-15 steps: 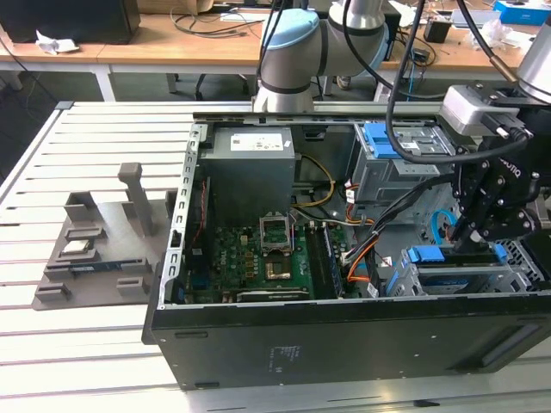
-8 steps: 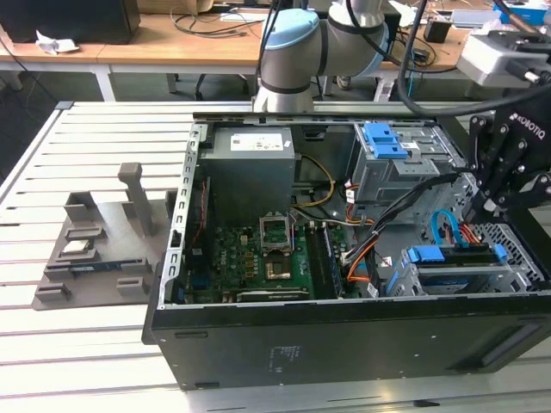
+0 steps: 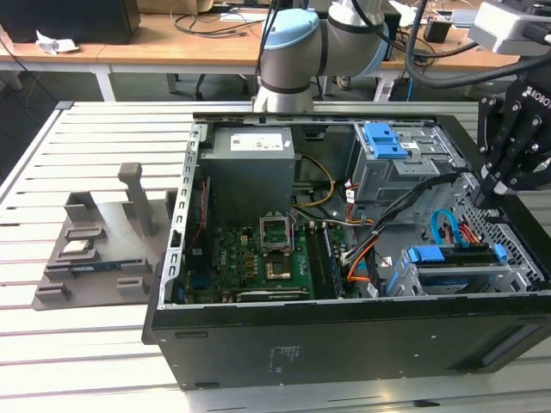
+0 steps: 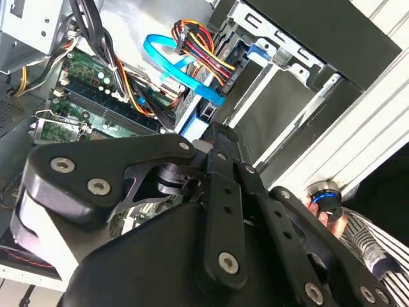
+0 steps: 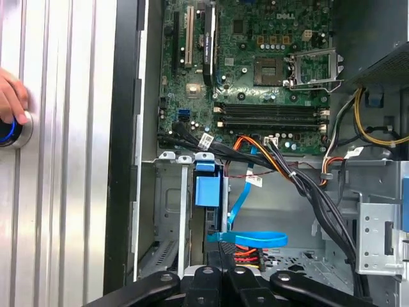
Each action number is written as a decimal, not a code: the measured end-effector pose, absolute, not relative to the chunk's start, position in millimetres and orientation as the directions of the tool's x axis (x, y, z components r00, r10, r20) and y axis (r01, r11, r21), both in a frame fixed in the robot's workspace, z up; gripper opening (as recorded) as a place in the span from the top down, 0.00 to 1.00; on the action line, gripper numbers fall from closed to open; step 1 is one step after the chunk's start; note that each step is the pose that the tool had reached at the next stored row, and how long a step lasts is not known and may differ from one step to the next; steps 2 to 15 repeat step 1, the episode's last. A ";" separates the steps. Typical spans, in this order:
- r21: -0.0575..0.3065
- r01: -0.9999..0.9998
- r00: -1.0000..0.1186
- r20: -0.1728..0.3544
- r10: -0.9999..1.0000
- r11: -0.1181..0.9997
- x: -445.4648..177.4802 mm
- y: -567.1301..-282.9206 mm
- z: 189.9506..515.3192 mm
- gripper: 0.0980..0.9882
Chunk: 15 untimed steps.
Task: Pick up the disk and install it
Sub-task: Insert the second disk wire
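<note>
Disk (image 3: 456, 255) sits in its bay, lower right of the exterior view. My pincer (image 3: 498, 185) hangs just above it; it's clenched on nothing.

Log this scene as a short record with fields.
case: open computer case on a slatted table
disk: disk apparently sitting in the drive cage at the exterior view's right
pincer: pincer above that end of the case, near the disk
hand: hand on a blue-lit button in the first wrist view
</note>
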<state>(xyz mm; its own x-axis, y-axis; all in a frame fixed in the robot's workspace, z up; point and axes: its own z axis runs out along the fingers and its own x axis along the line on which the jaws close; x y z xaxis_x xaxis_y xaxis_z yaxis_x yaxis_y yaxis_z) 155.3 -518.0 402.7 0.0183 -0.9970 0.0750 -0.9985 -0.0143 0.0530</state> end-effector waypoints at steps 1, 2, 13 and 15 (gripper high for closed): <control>0.053 -0.998 0.018 0.075 -0.997 -0.014 155.2 -518.0 402.7 0.99; 0.053 -0.998 0.018 0.075 -0.997 -0.014 155.2 -518.0 402.7 0.99; 0.053 -0.998 0.018 0.075 -0.997 -0.014 155.2 -518.0 402.7 0.99; 0.053 -0.998 0.018 0.075 -0.997 -0.014 155.2 -518.0 402.7 0.99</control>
